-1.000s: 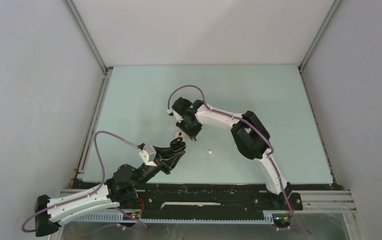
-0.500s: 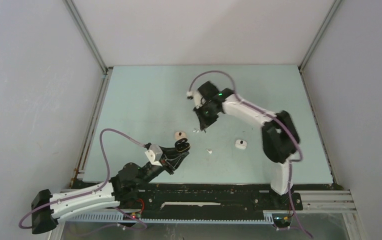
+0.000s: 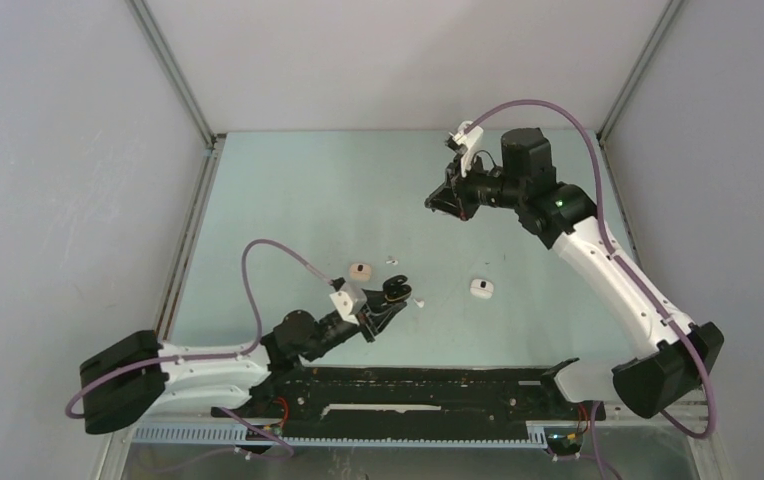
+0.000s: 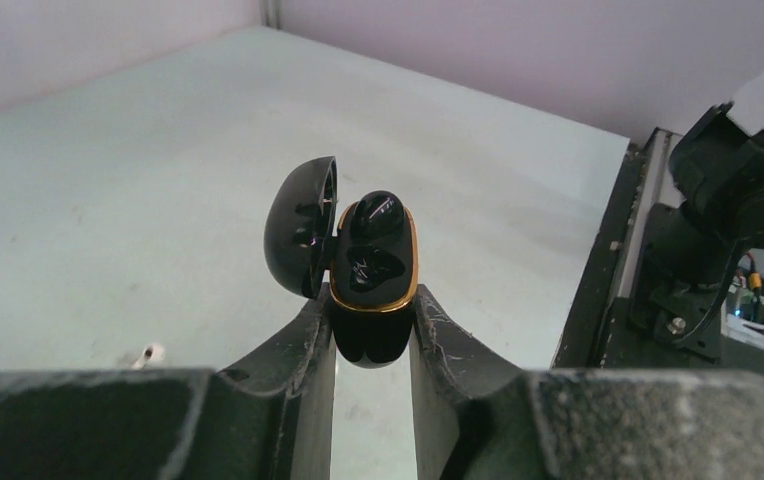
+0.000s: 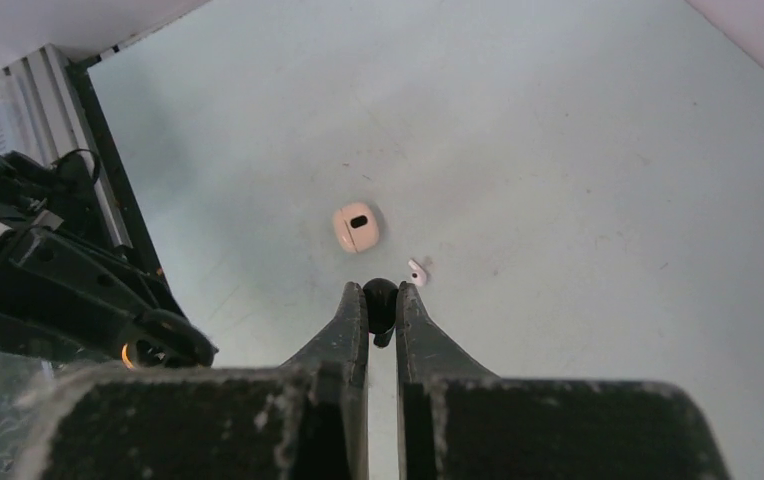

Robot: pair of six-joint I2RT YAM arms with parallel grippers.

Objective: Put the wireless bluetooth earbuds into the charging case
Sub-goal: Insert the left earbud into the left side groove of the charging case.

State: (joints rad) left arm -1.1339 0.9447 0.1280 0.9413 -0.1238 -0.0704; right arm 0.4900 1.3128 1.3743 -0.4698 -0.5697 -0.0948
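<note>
Two closed grips: our right gripper (image 5: 380, 300) pinches a tiny black earbud (image 5: 379, 293), which we judge light, hard and slick, best taken across its body; our left gripper (image 4: 371, 300) clamps the open black charging case (image 4: 373, 260) by its base; a white earbud (image 5: 417, 268) lies on the table (image 5: 558, 150) at one o'clock of the right tips.

Free far table (image 3: 358, 170); mid-table left case (image 3: 360, 270), right case (image 3: 481, 288), white earbud (image 3: 419, 300).

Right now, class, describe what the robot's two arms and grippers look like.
The left arm and right arm have white shells, black joints and a looping purple cable each. The left gripper and right gripper have dark, tapered, scuffed fingers.
</note>
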